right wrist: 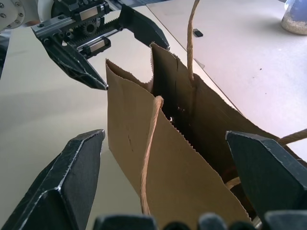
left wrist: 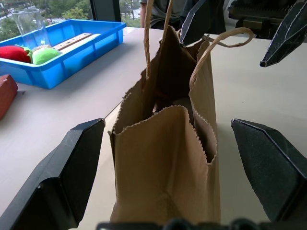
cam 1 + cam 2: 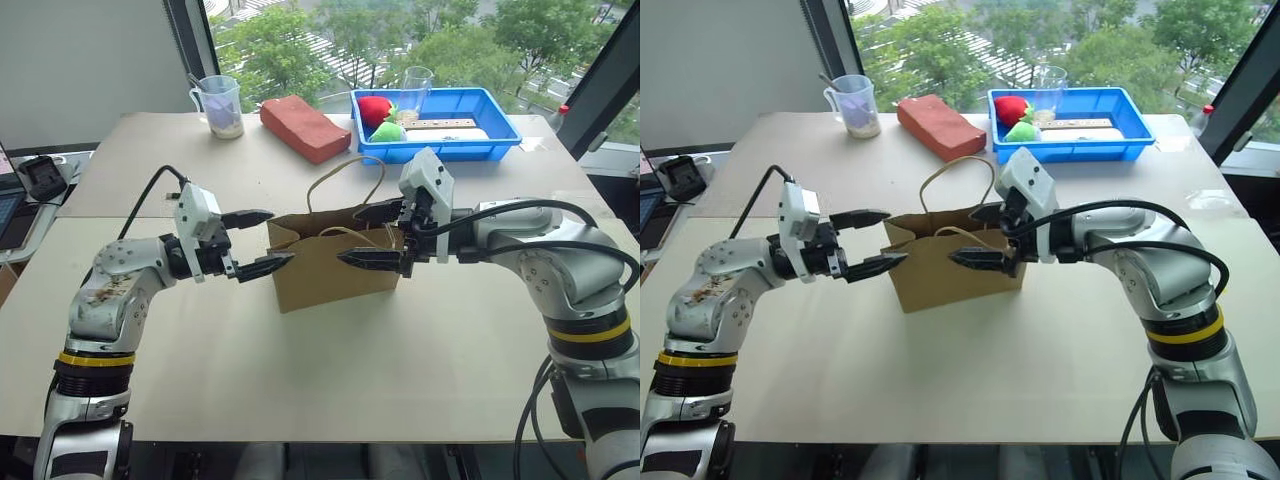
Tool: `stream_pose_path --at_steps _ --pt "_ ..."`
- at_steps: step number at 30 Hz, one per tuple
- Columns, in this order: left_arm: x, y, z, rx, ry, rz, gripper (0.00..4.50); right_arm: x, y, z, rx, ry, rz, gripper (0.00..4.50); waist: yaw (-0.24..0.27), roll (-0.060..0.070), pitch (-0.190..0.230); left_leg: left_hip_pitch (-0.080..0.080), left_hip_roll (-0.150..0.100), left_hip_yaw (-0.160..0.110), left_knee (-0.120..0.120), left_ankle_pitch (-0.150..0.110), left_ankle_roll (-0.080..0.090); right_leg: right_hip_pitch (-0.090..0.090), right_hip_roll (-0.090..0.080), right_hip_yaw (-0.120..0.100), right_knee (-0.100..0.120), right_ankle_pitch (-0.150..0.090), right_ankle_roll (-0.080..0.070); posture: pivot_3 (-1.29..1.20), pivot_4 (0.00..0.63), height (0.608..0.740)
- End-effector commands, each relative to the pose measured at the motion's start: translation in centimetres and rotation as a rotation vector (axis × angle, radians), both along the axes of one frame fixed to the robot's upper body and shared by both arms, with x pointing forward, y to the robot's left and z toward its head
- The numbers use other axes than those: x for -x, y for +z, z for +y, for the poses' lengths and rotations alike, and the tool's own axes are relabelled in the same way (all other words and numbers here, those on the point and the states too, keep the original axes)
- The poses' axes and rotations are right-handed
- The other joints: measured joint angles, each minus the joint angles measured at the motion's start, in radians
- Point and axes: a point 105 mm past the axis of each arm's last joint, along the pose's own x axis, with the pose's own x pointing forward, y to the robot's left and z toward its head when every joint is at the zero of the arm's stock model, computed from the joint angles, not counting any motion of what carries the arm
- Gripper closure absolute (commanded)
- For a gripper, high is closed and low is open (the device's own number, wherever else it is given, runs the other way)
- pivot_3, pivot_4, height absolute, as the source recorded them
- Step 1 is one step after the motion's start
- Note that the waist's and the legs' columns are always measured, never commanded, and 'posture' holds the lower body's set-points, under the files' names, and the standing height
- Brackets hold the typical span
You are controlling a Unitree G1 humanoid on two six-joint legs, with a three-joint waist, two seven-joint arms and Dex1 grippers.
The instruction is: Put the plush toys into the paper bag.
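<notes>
Between the two pincers stands the paper bag (image 3: 335,262), upright on the bench (image 3: 300,370) with its mouth up and its long axis running from one arm to the other. The left pincer (image 3: 262,242) faces one narrow end and the right pincer (image 3: 372,236) the other; both are released, fingers spread wide and grasping nothing, the left with its tips at the bag's end, the right already reaching over the bag with the paper between its open fingers. The bag's cord handles (image 3: 345,180) rise above the rim, one loop leaning toward the right pincer. Of the plush toys little can be told: the left wrist view shows something pale deep inside the bag, too shadowed to name, and none lies on the bench around the bag. Beyond the bag sit a reddish block (image 3: 305,128), a blue tray (image 3: 440,125) with red and green soft items, and a clear measuring cup (image 3: 220,106), all well apart from it and from both arms. Nothing stands in the way.
</notes>
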Motion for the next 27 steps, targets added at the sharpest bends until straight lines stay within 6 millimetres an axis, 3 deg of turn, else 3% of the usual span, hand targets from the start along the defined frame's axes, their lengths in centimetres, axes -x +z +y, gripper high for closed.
stream_pose_path --at_steps 1,15,16,17,24,25,27 --pt "-0.1 0.2 -0.1 -0.001 -0.010 -0.029 0.00 0.1 1.3 -0.4 -0.004 -0.014 -0.048 0.02 0.000 0.000 0.000 0.000 0.000 0.000 0.000 0.000 0.000 0.000 0.000 0.000 0.000 0.000 0.000 0.00 0.150 0.740" --pt "-1.9 -1.9 -2.1 -0.008 -0.068 -0.025 0.00 0.5 3.1 0.0 -0.014 -0.004 -0.087 0.02 0.000 0.000 0.000 0.000 0.000 0.000 0.000 0.000 0.000 0.000 0.000 0.000 0.000 0.000 0.000 0.00 0.150 0.740" --pt "-2.0 -1.9 -2.1 -0.006 -0.067 -0.027 0.51 0.5 3.3 0.0 -0.016 -0.006 -0.090 0.00 0.000 0.000 0.000 0.000 0.000 0.000 0.000 0.000 0.000 0.000 0.000 0.000 0.000 0.000 0.000 0.00 0.150 0.740" --pt "-2.1 -1.9 -2.1 -0.003 -0.068 -0.028 0.74 0.5 3.4 0.0 -0.018 -0.008 -0.093 0.00 0.000 0.000 0.000 0.000 0.000 0.000 0.000 0.000 0.000 0.000 0.000 0.000 0.000 0.000 0.000 0.00 0.150 0.740" --pt "-2.5 -1.5 -2.2 0.015 -0.086 -0.027 4.09 0.5 3.6 -0.2 -0.026 -0.035 -0.102 0.00 0.001 0.000 0.000 0.000 0.000 0.000 0.000 0.000 0.000 0.000 0.000 0.000 0.000 0.000 0.000 0.00 0.150 0.740" --pt "-2.5 -1.4 -2.3 0.020 -0.089 -0.026 4.42 0.6 3.7 -0.3 -0.027 -0.037 -0.105 0.00 0.001 0.000 0.000 0.000 0.000 0.000 0.000 0.000 0.000 0.000 0.000 0.000 0.000 0.000 0.000 0.00 0.150 0.740" --pt "-2.6 -1.4 -2.2 0.018 -0.086 -0.025 4.42 0.7 4.3 -0.6 -0.030 -0.049 -0.121 0.00 0.002 0.000 0.000 0.000 0.000 0.000 0.000 0.000 0.000 0.000 0.000 0.000 0.000 0.000 0.000 0.00 0.150 0.740"
